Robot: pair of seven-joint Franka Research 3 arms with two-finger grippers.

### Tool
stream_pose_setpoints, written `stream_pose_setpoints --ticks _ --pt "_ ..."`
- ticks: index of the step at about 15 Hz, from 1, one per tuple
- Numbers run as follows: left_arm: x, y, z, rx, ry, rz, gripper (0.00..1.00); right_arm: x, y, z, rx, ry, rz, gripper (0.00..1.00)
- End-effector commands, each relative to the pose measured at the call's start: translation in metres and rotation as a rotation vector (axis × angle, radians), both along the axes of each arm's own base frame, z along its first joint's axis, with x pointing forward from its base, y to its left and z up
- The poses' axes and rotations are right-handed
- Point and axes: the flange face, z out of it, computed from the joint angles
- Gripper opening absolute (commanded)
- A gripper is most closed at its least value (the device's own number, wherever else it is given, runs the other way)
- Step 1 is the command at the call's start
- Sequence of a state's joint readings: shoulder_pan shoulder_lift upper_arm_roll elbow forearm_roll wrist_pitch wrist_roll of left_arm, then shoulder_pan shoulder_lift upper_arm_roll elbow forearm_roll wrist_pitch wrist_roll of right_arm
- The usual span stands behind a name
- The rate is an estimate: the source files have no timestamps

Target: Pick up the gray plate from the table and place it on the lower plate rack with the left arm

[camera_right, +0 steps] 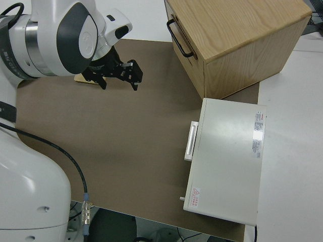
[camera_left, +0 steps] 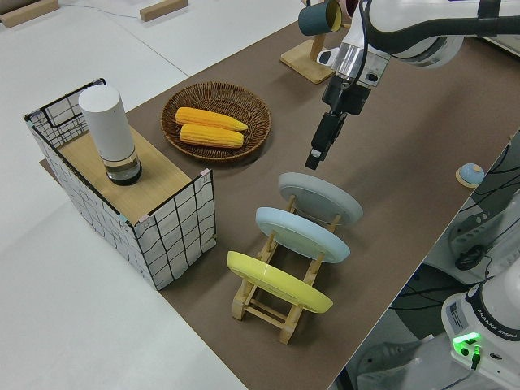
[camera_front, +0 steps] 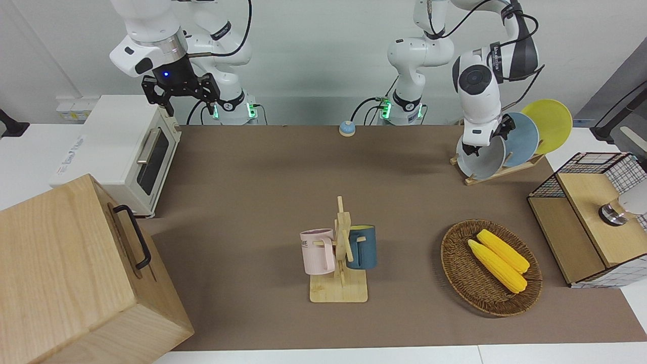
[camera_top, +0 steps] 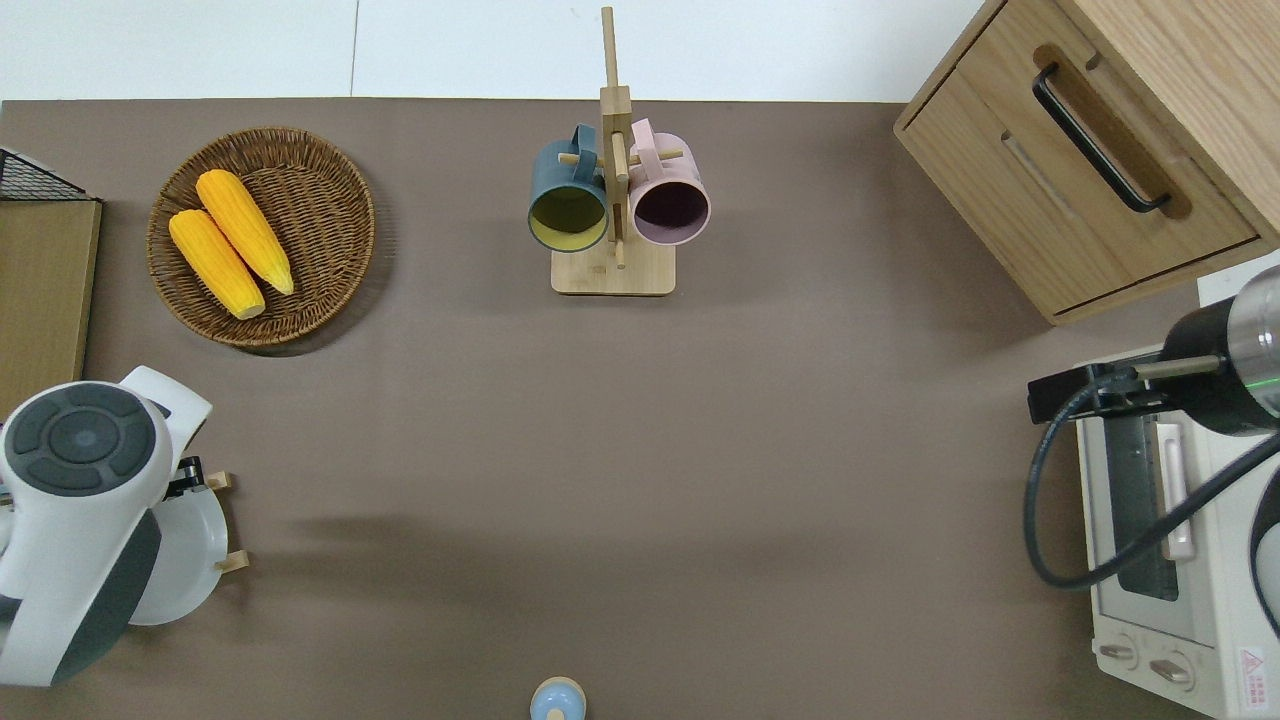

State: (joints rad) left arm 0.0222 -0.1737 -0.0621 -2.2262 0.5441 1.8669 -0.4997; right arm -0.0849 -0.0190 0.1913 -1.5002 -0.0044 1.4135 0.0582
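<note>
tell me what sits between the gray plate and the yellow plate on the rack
The light blue plate stands between the gray plate and the yellow plate, clearest in the left side view.

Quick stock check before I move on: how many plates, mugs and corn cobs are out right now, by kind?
Plates: 3, all standing in the lower plate rack: gray plate, light blue plate, yellow plate
Mugs: 2, hung on the mug stand: pink mug, dark blue mug
Corn cobs: 2, in the wicker basket
Total: 7
</note>
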Motion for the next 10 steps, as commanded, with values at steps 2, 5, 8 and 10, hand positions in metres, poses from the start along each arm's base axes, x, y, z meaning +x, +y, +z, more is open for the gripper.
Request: stream_pose_setpoints --ticks 2,5,8,10 --pt "0.011 -0.014 0.05 -0.227 -0.006 0.02 1.0 -0.003 0.001 0.003 0.006 0.007 0.0 0.99" --pt "0.011 -0.025 0.085 -0.341 0.032 -0.023 1.0 -0.002 0.0 0.003 0.005 0.007 0.0 0.987" --pt "0.01 -0.039 0.108 -0.446 0.05 -0.05 1.0 -0.002 0.0 0.003 0.006 0.007 -0.002 0.987" --pt "0.013 -0.047 0.115 -0.522 0.09 -0.238 1.0 -0.002 0.001 0.003 0.006 0.005 0.0 0.99"
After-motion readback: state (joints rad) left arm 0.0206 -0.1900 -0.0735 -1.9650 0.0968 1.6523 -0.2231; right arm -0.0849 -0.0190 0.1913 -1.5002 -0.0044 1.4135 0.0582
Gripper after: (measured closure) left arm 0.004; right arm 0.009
